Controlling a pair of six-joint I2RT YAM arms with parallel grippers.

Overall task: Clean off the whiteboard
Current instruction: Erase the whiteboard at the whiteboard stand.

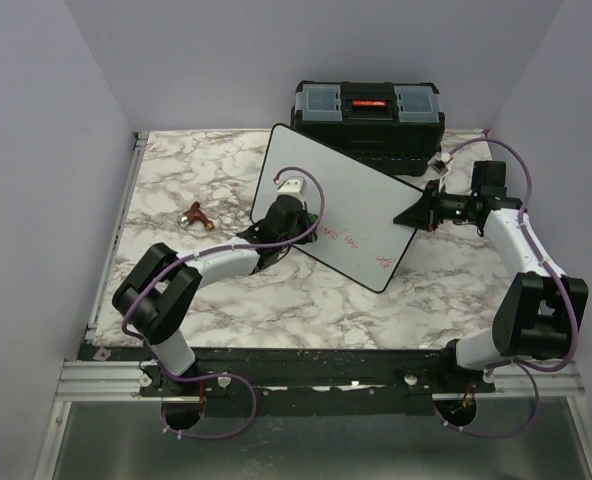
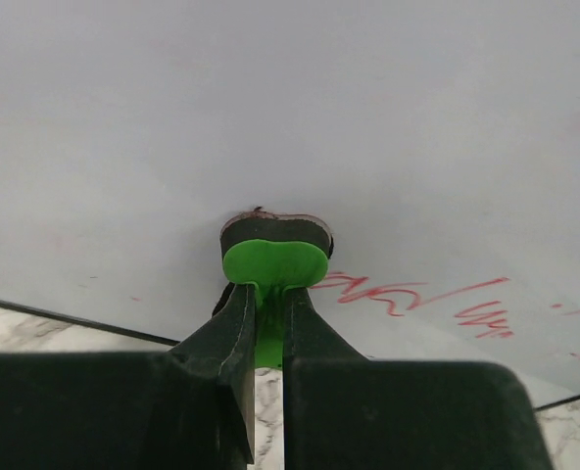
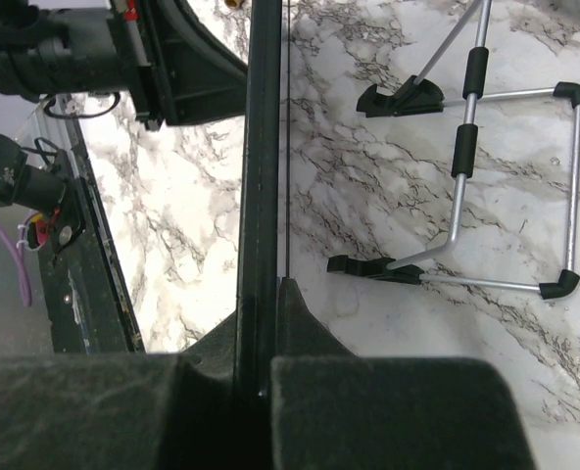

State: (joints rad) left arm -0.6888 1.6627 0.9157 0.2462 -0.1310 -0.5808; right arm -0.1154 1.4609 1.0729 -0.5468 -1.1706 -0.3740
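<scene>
- The whiteboard is held tilted just in front of the toolbox, with one corner close to it.
- A slip is judged the main risk: the board is gripped only along its thin right edge. A hard push from the eraser could twist it out of that hold or tip it back against the toolbox.
- Smearing is also judged likely if the eraser is swept with too little pressure. The red marks lie just beside the pad, on the side away from the toolbox, and could be missed by a short stroke.
- A wire stand lies on the surface past the board's edge and could be struck if the board drops.
- The left pincer is closed tight on the eraser's green handle, and the dark pad is pressed to the board's face.
- The right pincer is closed tight on the board's dark edge.
</scene>
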